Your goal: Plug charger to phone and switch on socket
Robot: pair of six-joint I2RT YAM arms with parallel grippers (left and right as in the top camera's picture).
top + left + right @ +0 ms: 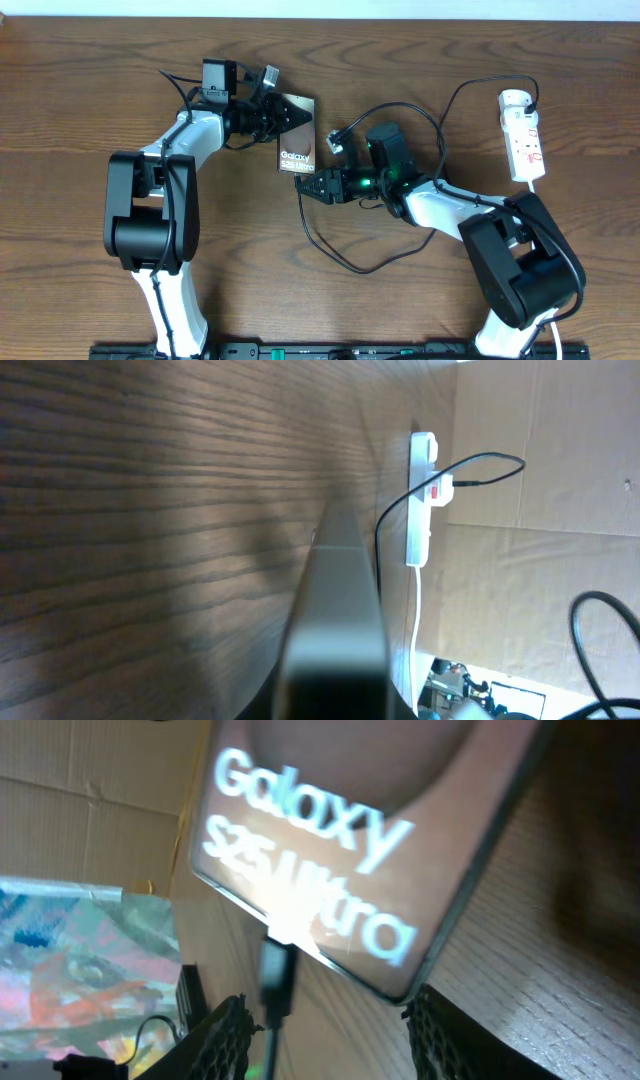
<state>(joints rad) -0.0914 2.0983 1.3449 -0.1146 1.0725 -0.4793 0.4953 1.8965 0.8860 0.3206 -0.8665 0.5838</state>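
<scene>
charger [277,980]: its black connector tip sits at the lower edge of the phone, touching it under the lettering; glare hides whether it is seated in the port. the thin cable drops from the tip between the right fingers, loops wide over the table on the near side of the right arm and runs on toward the socket.
right gripper [325,1015]: released, jaws standing apart on either side of the connector; the fingers [220,1035] do not appear to touch the connector or the cable.
phone [297,148]: near the middle of the table, between the two grippers, its bronze face with "galaxy s25 ultra" showing to the overhead camera, the lettered end toward the right gripper. in the left wrist view it shows edge-on as a blurred grey slab.
left gripper [291,117]: clenched on the far end of the phone, grasping it by its front and back faces.
socket [523,135]: white strip with red switches at the far right of the table, well apart from the phone, one black cable leading into its far end.
table [90,80]: dark wood grain, bearing everything.
</scene>
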